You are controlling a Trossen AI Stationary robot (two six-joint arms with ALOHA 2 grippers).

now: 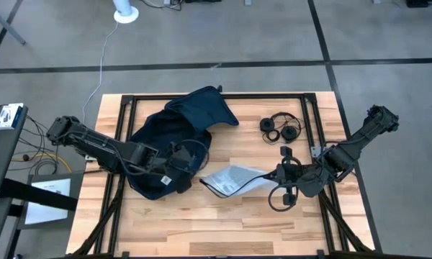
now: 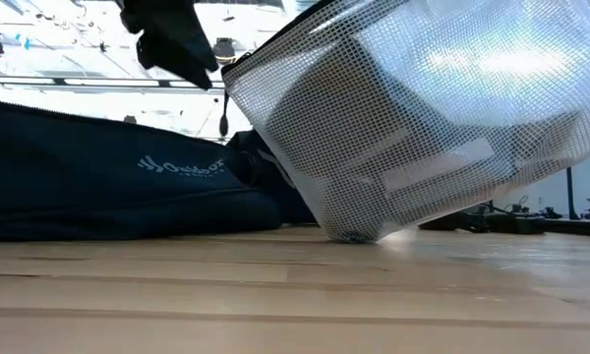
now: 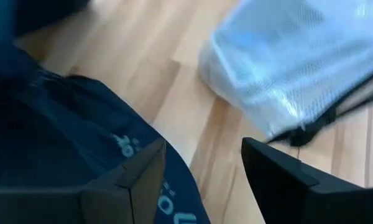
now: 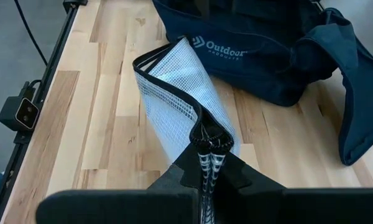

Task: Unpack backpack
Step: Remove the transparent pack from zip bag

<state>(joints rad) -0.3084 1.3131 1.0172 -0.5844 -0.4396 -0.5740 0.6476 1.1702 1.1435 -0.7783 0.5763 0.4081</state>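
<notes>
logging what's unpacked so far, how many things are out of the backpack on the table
2: a mesh pouch beside the backpack, pinched by the right gripper, and headphones near the far right. More may be hidden inside.

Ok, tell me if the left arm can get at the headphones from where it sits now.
Probably not directly. The left gripper is open over the backpack, and the headphones lie across the table, nearer the right gripper, which is shut on the mesh pouch. Bare wood lies between, but it looks a long stretch.
</notes>
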